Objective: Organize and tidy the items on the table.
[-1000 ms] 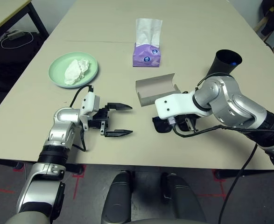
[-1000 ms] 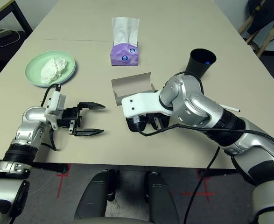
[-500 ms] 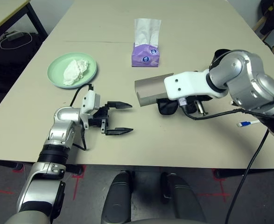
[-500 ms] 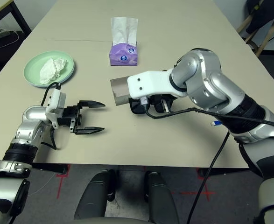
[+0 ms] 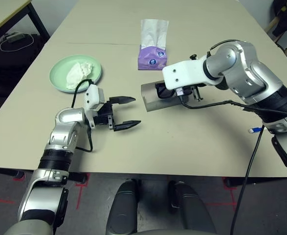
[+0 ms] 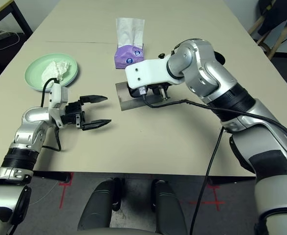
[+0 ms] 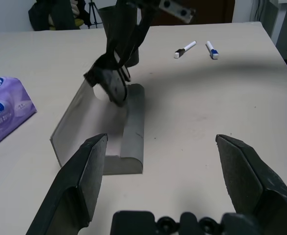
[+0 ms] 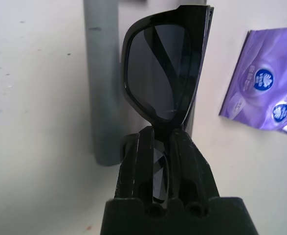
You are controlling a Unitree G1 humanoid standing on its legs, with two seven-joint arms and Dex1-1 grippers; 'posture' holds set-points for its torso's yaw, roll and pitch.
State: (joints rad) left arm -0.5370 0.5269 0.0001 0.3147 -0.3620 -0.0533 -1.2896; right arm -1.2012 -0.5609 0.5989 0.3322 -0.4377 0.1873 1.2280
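Plate, left edge of worktop: pale green plate [image 5: 56, 81], smooth, round; crumpled white tissue [image 5: 77, 75] on it, apparently gathered.
Left gripper [image 5: 137, 110]: spread, empty.
Tissue box [image 5: 152, 60]: soft purple pack, upright.
Right gripper [image 8: 163, 129]: pinches glossy black sunglasses [image 8: 158, 68] over open grey case [image 7: 133, 134]; casing unfinished.
Toward right edge: tapered black cup [image 7: 113, 22]; two slim pens [image 7: 189, 47] [image 7: 211, 50] lie loose, likely left to tidy.

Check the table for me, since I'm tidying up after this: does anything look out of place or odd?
Two things stand out: a crumpled tissue lies on the green plate, like litter left on a dish. The glasses case is open on the table, with the sunglasses gripped over it by the right tool. No spill is visible.
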